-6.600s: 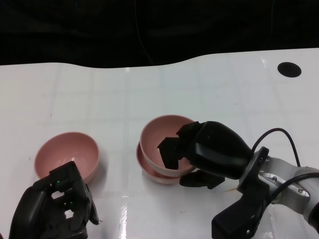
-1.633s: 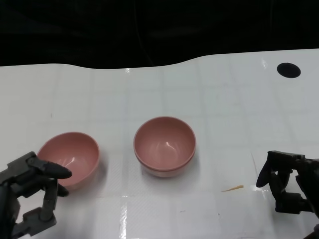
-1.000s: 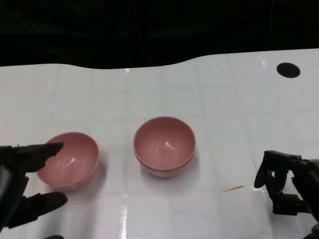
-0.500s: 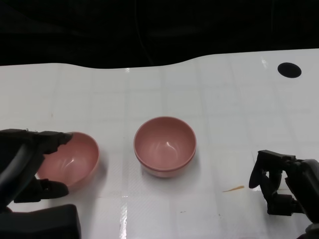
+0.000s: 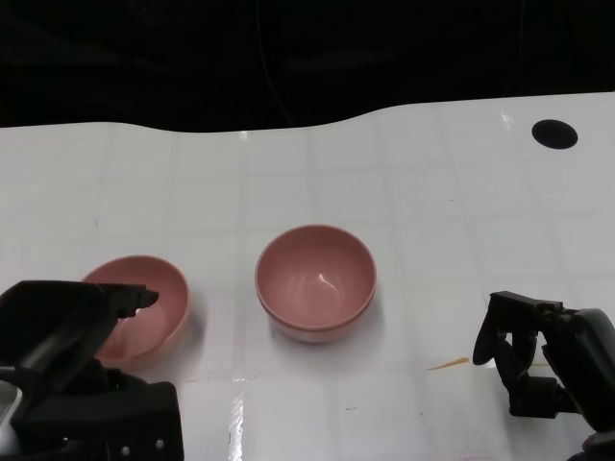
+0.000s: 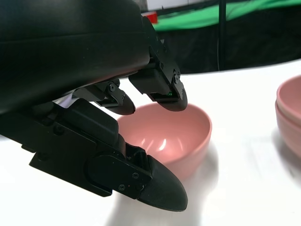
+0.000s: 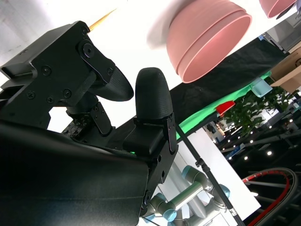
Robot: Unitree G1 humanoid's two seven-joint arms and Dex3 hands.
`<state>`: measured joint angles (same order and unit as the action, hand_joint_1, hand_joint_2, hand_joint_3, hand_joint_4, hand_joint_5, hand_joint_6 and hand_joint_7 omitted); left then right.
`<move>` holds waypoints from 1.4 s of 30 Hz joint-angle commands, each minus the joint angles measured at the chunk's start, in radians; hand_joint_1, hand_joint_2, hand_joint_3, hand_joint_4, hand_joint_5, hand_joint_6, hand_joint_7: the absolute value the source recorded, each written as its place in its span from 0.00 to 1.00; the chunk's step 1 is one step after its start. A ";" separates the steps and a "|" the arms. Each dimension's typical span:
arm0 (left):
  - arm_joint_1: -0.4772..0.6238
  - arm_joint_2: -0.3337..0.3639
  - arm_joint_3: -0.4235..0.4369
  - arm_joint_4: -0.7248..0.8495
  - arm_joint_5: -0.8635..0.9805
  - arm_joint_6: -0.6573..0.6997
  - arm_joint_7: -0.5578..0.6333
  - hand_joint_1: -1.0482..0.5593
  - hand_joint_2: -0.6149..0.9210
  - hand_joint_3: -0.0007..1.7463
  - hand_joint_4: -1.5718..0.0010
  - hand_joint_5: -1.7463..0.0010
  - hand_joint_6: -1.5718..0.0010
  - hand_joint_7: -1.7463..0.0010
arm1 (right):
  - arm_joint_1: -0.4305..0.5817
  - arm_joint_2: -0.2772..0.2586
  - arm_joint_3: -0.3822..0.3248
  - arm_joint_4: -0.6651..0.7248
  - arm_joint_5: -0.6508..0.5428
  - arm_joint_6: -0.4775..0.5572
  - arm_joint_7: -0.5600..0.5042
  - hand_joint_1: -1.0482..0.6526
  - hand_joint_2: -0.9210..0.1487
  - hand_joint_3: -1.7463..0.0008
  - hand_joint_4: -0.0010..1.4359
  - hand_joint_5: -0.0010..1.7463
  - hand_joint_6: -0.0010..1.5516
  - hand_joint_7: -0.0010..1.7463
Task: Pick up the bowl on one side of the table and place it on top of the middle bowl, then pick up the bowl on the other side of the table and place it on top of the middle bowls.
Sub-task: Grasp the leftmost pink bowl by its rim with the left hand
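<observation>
On the white table (image 5: 404,182), the left robot hand (image 5: 72,331) spreads wide around the left pink bowl (image 5: 154,303), not gripping it. 2 stacked pink bowls (image 5: 315,283) sit mid-table. The right robot hand (image 5: 538,365) hangs empty, fingers closed.

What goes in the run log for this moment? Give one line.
stage: second pick | left hand: open over left pink bowl | right hand: empty | middle stack: two bowls
</observation>
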<state>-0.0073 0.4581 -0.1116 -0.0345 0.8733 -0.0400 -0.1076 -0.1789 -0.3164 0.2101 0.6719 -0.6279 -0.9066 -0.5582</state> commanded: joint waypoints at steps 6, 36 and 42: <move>-0.028 0.010 -0.046 0.060 -0.017 0.009 0.042 0.01 1.00 0.03 0.59 1.00 0.58 1.00 | 0.013 -0.008 -0.001 -0.019 0.002 0.008 0.002 0.52 0.51 0.19 0.64 1.00 0.46 0.94; -0.221 0.048 -0.167 0.520 -0.097 -0.174 0.231 0.08 1.00 0.09 0.56 0.99 0.54 0.99 | 0.016 0.006 0.019 -0.035 -0.038 0.019 -0.029 0.52 0.48 0.20 0.64 1.00 0.45 0.95; -0.264 0.055 -0.178 0.551 -0.127 -0.180 0.181 0.10 1.00 0.09 0.56 0.99 0.54 0.99 | 0.016 0.004 0.024 -0.037 -0.035 0.020 -0.032 0.52 0.47 0.20 0.63 1.00 0.45 0.95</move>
<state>-0.2619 0.4848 -0.2882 0.5044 0.7655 -0.2170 0.0907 -0.1649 -0.3066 0.2395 0.6386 -0.6704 -0.8863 -0.5805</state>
